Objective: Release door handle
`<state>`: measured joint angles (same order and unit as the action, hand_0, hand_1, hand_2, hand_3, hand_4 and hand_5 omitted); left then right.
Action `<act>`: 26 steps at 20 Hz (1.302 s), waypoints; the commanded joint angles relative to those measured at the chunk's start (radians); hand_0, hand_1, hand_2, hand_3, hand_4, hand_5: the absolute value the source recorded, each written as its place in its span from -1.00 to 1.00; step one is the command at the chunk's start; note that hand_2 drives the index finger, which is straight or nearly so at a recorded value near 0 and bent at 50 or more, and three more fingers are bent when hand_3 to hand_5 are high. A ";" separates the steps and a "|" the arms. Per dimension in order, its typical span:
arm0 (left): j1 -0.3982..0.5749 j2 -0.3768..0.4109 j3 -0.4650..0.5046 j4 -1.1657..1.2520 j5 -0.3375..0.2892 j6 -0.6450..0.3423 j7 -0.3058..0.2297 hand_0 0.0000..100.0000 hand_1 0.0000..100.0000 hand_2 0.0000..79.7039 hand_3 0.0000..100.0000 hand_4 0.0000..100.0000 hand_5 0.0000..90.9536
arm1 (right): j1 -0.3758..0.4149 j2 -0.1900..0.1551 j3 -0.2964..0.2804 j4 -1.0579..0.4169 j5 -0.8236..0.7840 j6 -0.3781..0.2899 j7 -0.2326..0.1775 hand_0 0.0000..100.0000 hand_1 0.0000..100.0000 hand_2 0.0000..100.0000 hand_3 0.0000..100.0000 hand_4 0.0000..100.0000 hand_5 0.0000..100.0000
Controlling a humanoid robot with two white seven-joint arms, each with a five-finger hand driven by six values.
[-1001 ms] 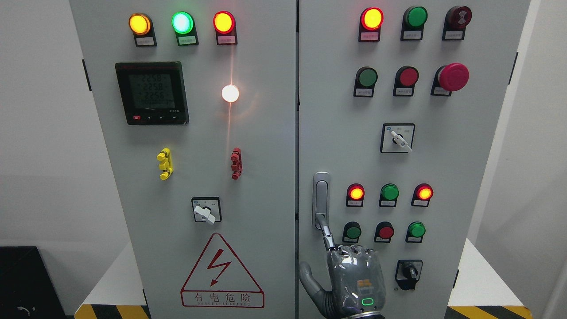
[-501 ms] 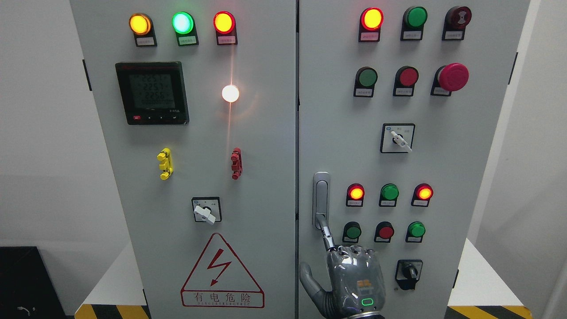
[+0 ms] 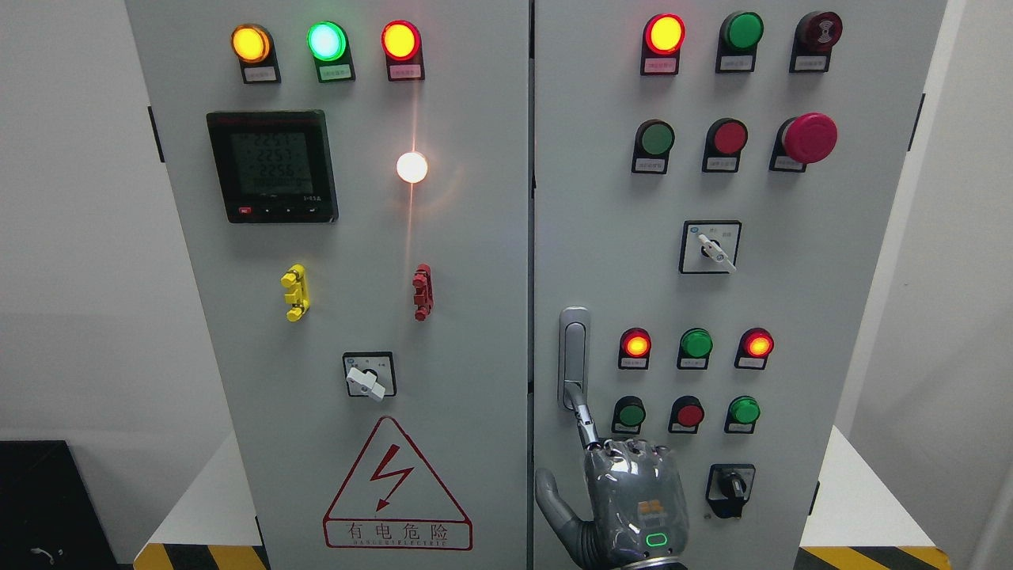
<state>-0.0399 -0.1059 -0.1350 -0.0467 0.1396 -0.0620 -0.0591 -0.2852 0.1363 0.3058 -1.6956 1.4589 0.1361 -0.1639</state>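
cabinet (image 3: 443,237): grey two-door electrical panel, doors closed
right hand (image 3: 633,499): at bottom edge, index finger (image 3: 584,416) extended, tip touching handle's lower end; other fingers curled, gripping nothing
door handle (image 3: 573,356): silver, upright, right door's left edge

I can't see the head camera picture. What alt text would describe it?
A grey robot hand reaches one finger to the bottom of the door handle on the right door of a grey control cabinet covered in lamps, buttons and switches.
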 commanded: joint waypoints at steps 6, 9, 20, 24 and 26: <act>0.000 0.000 0.000 -0.001 0.000 -0.001 -0.001 -0.76 0.11 -1.00 -1.00 -1.00 -1.00 | 0.004 0.000 0.001 0.010 0.000 0.000 0.001 -0.03 -0.39 -0.97 1.00 1.00 1.00; 0.000 0.000 0.000 -0.001 0.000 -0.001 -0.001 -0.76 0.11 -1.00 -1.00 -1.00 -1.00 | 0.004 0.000 0.001 0.010 0.000 0.000 0.001 -0.03 -0.39 -0.96 1.00 1.00 1.00; 0.000 0.000 0.000 -0.001 0.000 -0.001 -0.001 -0.76 0.11 -1.00 -1.00 -1.00 -1.00 | 0.006 0.000 0.004 0.017 0.000 0.000 0.001 -0.03 -0.39 -0.95 1.00 1.00 1.00; 0.000 0.000 0.000 -0.001 0.000 -0.001 -0.001 -0.76 0.11 -1.00 -1.00 -1.00 -1.00 | 0.008 0.000 0.001 0.019 0.000 0.000 0.001 -0.03 -0.39 -0.94 1.00 1.00 1.00; 0.000 0.000 0.000 0.001 0.000 -0.001 -0.001 -0.76 0.11 -1.00 -1.00 -1.00 -1.00 | 0.008 0.000 0.001 0.021 0.000 0.000 0.001 -0.03 -0.39 -0.94 1.00 1.00 1.00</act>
<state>-0.0399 -0.1058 -0.1350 -0.0468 0.1396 -0.0621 -0.0591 -0.2786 0.1365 0.3077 -1.6842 1.4589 0.1361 -0.1636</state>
